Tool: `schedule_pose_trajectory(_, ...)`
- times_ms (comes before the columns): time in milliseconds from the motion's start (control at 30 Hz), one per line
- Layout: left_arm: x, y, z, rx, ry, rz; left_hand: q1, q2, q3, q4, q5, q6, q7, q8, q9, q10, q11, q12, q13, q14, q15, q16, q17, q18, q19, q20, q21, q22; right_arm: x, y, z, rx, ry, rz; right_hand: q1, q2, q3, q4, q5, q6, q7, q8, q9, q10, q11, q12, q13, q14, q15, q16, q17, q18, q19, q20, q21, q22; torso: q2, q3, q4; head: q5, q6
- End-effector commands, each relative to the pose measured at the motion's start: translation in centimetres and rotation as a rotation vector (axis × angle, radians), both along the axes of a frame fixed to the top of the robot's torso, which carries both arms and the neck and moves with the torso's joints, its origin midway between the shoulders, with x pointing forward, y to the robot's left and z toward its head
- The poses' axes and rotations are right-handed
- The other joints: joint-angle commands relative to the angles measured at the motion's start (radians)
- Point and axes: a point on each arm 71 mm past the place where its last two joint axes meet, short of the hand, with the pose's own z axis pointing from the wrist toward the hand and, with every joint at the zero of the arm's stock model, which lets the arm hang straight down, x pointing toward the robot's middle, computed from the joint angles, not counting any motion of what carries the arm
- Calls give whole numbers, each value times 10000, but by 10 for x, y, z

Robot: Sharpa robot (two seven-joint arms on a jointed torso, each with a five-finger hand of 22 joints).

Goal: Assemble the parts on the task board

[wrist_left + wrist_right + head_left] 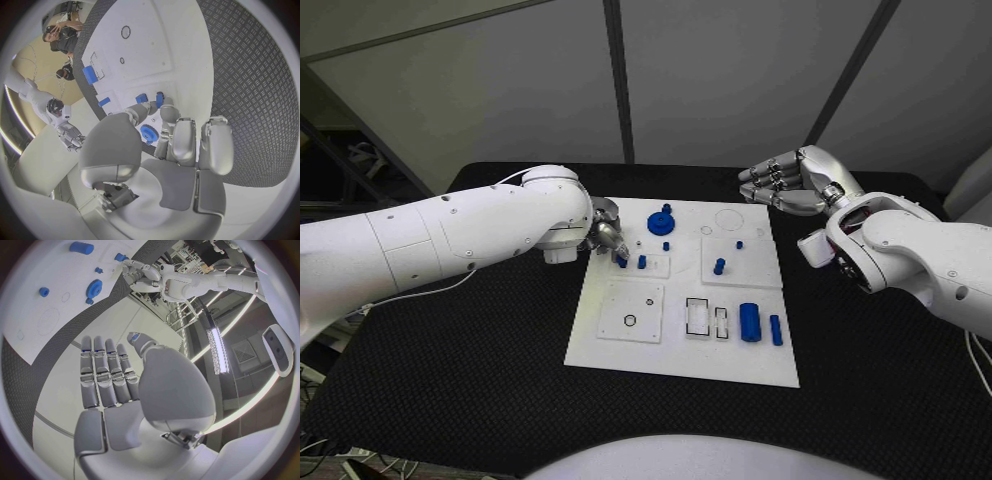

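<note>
From the head camera, the white task board (687, 345) is lying mid-table, carrying small blue parts (750, 322). The left hand (607, 236) is reaching over its far-left area.

The left wrist camera is showing fingertips (164, 111) pinching a blue peg (159, 99).

The right hand (115, 377) is hovering empty, fingers extended.

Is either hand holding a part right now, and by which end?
Left hand: fingertips at a small blue peg on the task board; a grip cannot be told. Right hand holds nothing.

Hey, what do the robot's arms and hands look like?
Both arms are smooth, rounded white shells. The left arm has a thin white cable along it. The left hand and right hand are silver metal with segmented fingers.
</note>
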Motion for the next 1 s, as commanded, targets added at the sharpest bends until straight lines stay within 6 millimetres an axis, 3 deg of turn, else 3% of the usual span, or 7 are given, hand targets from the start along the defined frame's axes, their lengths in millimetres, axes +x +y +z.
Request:
schedule_pose_trajectory(33,-3,-2,-7,210,282,-113,1,91,214,-292,-1,70,-36,35,-1,360,-265,59,34,228,-86,34,15,-116,388,-63,35,922,0,1,1,37,-29,82,-102,9,-28,-14,49,-8,53,-58,-3,-34,44,-33,-12,-41,31,8,-10,109,71,-13,-34,-10,5,-2,4,-5,-2)
schedule_pose_trajectory(1000,-2,-1,-7,170,181,-5,-709,186,-1155,280,-5,495,-190,-70,-141,621,-377,476,480,248,-167,55,40,-193,515,-148,332,1245,0,0,1,26,-6,78,-115,6,-36,-11,50,-19,62,-62,-4,-43,51,-35,-13,-47,36,6,-22,108,79,-11,-54,-26,-3,-3,5,-17,-44)
